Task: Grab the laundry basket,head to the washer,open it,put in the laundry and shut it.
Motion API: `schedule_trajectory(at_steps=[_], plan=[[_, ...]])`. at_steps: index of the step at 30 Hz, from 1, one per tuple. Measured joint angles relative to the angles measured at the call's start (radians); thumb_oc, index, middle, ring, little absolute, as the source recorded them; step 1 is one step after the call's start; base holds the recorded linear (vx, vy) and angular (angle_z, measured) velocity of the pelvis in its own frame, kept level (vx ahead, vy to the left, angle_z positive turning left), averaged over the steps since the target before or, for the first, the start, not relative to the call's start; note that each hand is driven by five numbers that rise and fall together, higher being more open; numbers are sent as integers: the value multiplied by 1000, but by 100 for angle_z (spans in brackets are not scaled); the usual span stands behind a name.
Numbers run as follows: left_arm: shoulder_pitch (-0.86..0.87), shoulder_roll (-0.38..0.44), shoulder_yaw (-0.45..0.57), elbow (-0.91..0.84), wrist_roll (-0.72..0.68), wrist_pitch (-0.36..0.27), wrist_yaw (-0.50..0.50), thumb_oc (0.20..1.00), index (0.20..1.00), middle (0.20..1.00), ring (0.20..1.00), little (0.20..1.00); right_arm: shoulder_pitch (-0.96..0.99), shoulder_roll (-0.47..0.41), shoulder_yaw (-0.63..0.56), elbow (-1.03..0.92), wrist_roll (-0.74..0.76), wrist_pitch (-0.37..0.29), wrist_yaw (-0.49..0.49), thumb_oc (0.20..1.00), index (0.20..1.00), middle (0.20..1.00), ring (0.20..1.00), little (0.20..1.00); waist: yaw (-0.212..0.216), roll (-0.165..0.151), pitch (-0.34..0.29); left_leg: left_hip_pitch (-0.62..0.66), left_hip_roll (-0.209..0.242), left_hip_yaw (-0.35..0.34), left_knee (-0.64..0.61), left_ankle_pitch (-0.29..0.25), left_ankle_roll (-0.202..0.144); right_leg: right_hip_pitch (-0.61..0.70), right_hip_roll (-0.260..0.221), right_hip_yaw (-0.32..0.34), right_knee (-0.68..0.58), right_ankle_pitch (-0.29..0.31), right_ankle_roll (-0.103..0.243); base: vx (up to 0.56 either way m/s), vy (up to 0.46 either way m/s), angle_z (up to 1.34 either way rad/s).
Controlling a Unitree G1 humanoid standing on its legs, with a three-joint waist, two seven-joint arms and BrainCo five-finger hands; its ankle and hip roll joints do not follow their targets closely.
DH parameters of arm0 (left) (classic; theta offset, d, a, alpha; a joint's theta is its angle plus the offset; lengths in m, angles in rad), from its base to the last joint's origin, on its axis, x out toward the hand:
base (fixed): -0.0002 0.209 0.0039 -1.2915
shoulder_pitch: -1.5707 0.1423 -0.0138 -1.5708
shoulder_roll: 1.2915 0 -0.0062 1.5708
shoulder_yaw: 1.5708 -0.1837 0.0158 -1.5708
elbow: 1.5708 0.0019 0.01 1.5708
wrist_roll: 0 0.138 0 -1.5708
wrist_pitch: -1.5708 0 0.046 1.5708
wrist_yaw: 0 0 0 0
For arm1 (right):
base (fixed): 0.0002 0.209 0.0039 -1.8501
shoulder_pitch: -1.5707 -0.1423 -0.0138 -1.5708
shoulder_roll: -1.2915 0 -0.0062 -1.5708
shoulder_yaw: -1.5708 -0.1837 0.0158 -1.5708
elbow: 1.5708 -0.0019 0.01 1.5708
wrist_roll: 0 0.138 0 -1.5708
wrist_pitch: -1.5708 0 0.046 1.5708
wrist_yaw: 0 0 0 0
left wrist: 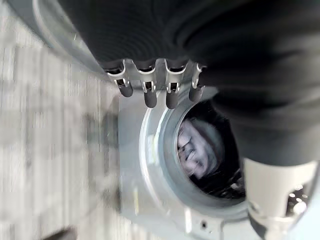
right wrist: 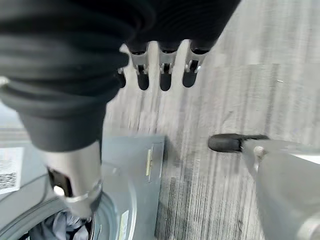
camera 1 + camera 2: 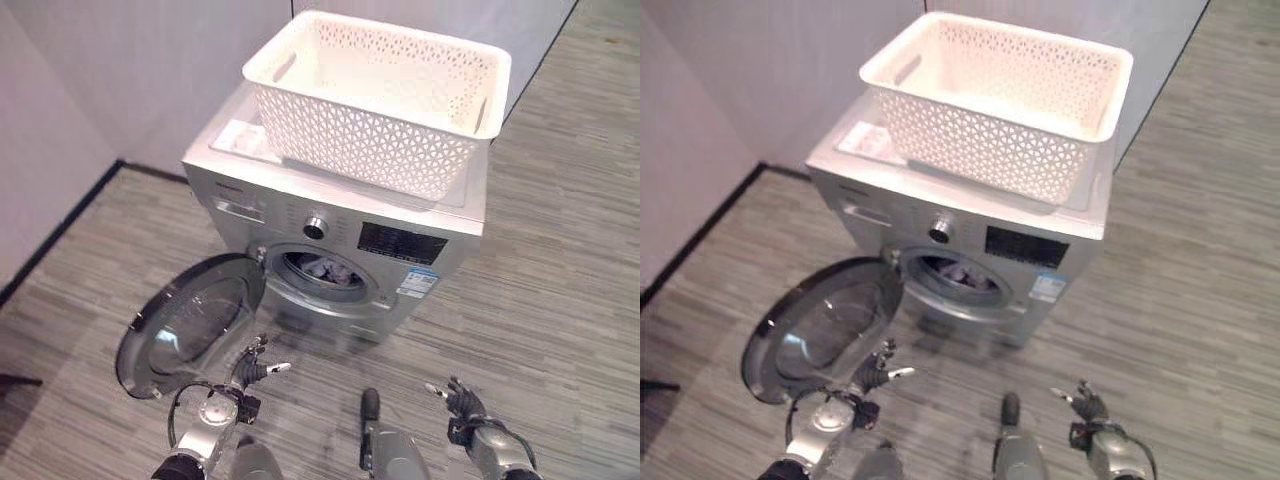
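- Left eye view: I see the white lattice laundry basket (image 3: pixel 378 95) sitting on top of the silver front-loading washer (image 3: pixel 340 215), well ahead of both my hands. The round glass door (image 3: pixel 188 322) is swung wide open on the washer's left side, and my left hand (image 3: pixel 252 368) hovers just beside its lower rim, fingers loosely spread and holding nothing. In the open drum I make out pale laundry (image 3: pixel 325 268). My right hand (image 3: pixel 457 397) is low over the grey striped floor (image 3: pixel 560 300), off to the right of the washer's front, fingers relaxed and empty.
- Right eye view: the same layout. The basket (image 3: pixel 998 95) looks empty from here. My left hand (image 3: pixel 876 372) is close to the open door (image 3: pixel 820 328); my right hand (image 3: pixel 1085 404) is clear of the machine (image 3: pixel 960 215).
- Left wrist view: my left hand's fingers (image 1: pixel 150 95) are straight in a row, gripping nothing. Past them I look into the drum opening (image 1: pixel 165 150), where the bundle of pale grey laundry (image 1: pixel 197 147) lies inside.
- Right wrist view: my right hand's fingers (image 2: pixel 164 75) are extended and apart from any object, with the floor (image 2: pixel 260 75) beyond them. By the thumb I see the washer's lower front panel (image 2: pixel 135 175) and a bit of grey cloth (image 2: pixel 62 227) at the drum's edge.
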Motion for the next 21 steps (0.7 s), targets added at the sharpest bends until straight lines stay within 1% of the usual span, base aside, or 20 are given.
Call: schedule_trajectory(at_steps=[1, 2, 3, 4, 5, 7, 8, 9, 10, 11, 12, 13, 14, 15, 16, 17, 18, 19, 20, 21], plan=[[-10, 3, 0, 2, -3, 1, 0, 1000, 1000, 1000, 1000, 1000, 30, 6, -2, 16, -1, 3, 0, 1000, 1000, 1000, 1000, 1000, -12, 0, -23, 18, -9, 16, -60, -19, -29, 21, -19, 1, -32, 31, 26, -76, 341, 44], [-7, 12, 11, 4, -6, 2, -2, 1000, 1000, 1000, 1000, 1000, 57, 36, -26, 32, -10, 18, 0, 1000, 1000, 1000, 1000, 1000, -22, -30, -37, 58, -45, 83, -108, 8, 14, 52, -72, -5, -62, 39, 26, -107, 408, 42], [19, 22, 22, 2, -8, 2, -4, 1000, 1000, 1000, 1000, 1000, 96, 53, -28, 27, -19, 29, -2, 1000, 1000, 1000, 1000, 1000, -23, -41, -76, 94, -73, 134, -141, 33, -5, 54, -99, 10, -66, 18, 19, -127, 353, 2], [36, 34, 28, 3, -7, 2, -3, 1000, 1000, 1000, 1000, 1000, 114, 62, -23, 28, -22, 36, 2, 1000, 1000, 1000, 1000, 1000, -20, -38, -101, 99, -100, 131, -154, 33, -6, 53, -117, 39, -71, 15, 20, -176, 343, -8], [44, 45, 34, 3, -7, 2, 1, 1000, 1000, 1000, 1000, 1000, 130, 70, -22, 26, -31, 40, 2, 1000, 1000, 1000, 1000, 1000, -21, -54, -126, 114, -124, 127, -182, 38, 1, 65, -138, 53, -83, 17, 24, -111, 155, -4], [52, 70, 47, -10, -4, 2, 4, 1000, 1000, 1000, 1000, 1000, 148, 90, -25, 29, -47, 42, 1, 1000, 1000, 1000, 1000, 1000, -22, -67, -146, 149, -169, 143, -236, 67, 12, 64, -176, 53, -84, 66, 21, -156, 154, -3], [66, 83, 59, -13, -4, 2, 7, 1000, 1000, 1000, 1000, 1000, 148, 101, -21, 32, -60, 44, 2, 1000, 1000, 1000, 1000, 1000, -17, -73, -160, 162, -178, 160, -252, 73, 9, 49, -190, 51, -81, 80, 55, -316, 209, -51], [86, 103, 87, -14, -3, 4, 10, 1000, 1000, 1000, 1000, 1000, 124, 125, -23, 56, -83, 44, 3, 1000, 1000, 1000, 1000, 1000, -4, -84, -171, 159, -184, 189, -228, 63, 5, 27, -192, 42, -70, 164, 102, -403, 197, -70], [82, 104, 98, -16, -3, 6, 13, 1000, 1000, 1000, 1000, 1000, 96, 127, -21, 68, -85, 48, 0, 1000, 1000, 1000, 1000, 1000, 5, -78, -162, 141, -174, 212, -193, 48, 16, 1, -182, 15, -56, 198, 92, -410, 163, -83], [76, 102, 102, -30, -6, 4, 17, 1000, 1000, 1000, 1000, 1000, 53, 128, -16, 70, -84, 48, 0, 1000, 1000, 1000, 1000, 1000, 9, -59, -147, 103, -171, 211, -140, 20, 31, -29, -164, -13, -47, 266, 58, -269, 93, -63], [48, 95, 117, -45, -12, 4, 16, 1000, 1000, 1000, 1000, 1000, 4, 122, -20, 93, -80, 44, -2, 1000, 1000, 1000, 1000, 1000, 7, -59, -121, 28, -213, 205, -52, -4, 110, -61, -174, -6, -70, 351, -10, -151, 30, -64], [40, 92, 126, -63, -27, -1, 16, 1000, 1000, 1000, 1000, 1000, -39, 109, -21, 121, -78, 40, 0, 1000, 1000, 1000, 1000, 1000, 24, -38, -100, 22, -194, 201, -52, -9, 122, -70, -159, -8, -71, 366, -28, -73, -50, -39], [20, 68, 143, -72, -44, -1, 17, 1000, 1000, 1000, 1000, 1000, -47, 104, -20, 124, -77, 46, 2, 1000, 1000, 1000, 1000, 1000, 35, 8, -98, 20, -150, 198, -57, 9, 94, -63, -118, -19, 48, 195, 24, -56, -84, -11], [33, 63, 155, -121, -54, -2, 12, 1000, 1000, 1000, 1000, 1000, -32, 105, -21, 122, -77, 47, 11, 1000, 1000, 1000, 1000, 1000, 42, 38, -96, 32, -127, 178, -76, 27, 77, -52, -87, -17, 158, 78, 34, 4, -130, 25], [52, 78, 163, -198, -73, -13, 7, 1000, 1000, 1000, 1000, 1000, -15, 107, -20, 122, -77, 47, 19, 1000, 1000, 1000, 1000, 1000, 62, 46, -93, 63, -115, 163, -110, 57, 60, -17, -67, -13, 225, -22, 55, 17, -70, 35], [71, 114, 178, -268, -87, -32, 0, 1000, 1000, 1000, 1000, 1000, 6, 110, -20, 118, -78, 47, 25, 1000, 1000, 1000, 1000, 1000, 84, 31, -97, 94, -118, 156, -154, 84, 48, 46, -66, -20, 223, -98, 77, -13, -94, 23], [87, 137, 206, -302, -97, -42, -1, 1000, 1000, 1000, 1000, 1000, 18, 111, -20, 111, -78, 46, 28, 1000, 1000, 1000, 1000, 1000, 91, 11, -111, 96, -127, 156, -171, 86, 50, 68, -69, -16, 185, -128, 69, -22, -128, 11], [105, 136, 262, -306, -128, -58, 5, 1000, 1000, 1000, 1000, 1000, 22, 96, -20, 104, -81, 42, 37, 1000, 1000, 1000, 1000, 1000, 100, 18, -120, 94, -115, 153, -184, 88, 47, 85, -55, -18, 131, -132, 51, -5, -162, 4], [106, 134, 282, -297, -150, -59, 6, 1000, 1000, 1000, 1000, 1000, 27, 81, -20, 96, -85, 41, 39, 1000, 1000, 1000, 1000, 1000, 104, 27, -124, 91, -101, 153, -195, 98, 34, 95, -45, -33, 102, -121, 50, 42, -131, 20], [99, 105, 371, -274, -190, -57, 17, 1000, 1000, 1000, 1000, 1000, 73, 53, -20, 77, -108, 41, 46, 1000, 1000, 1000, 1000, 1000, 113, 51, -133, 91, -77, 134, -209, 106, 20, 153, -12, -58, 13, -75, 37, 73, -83, 23]])
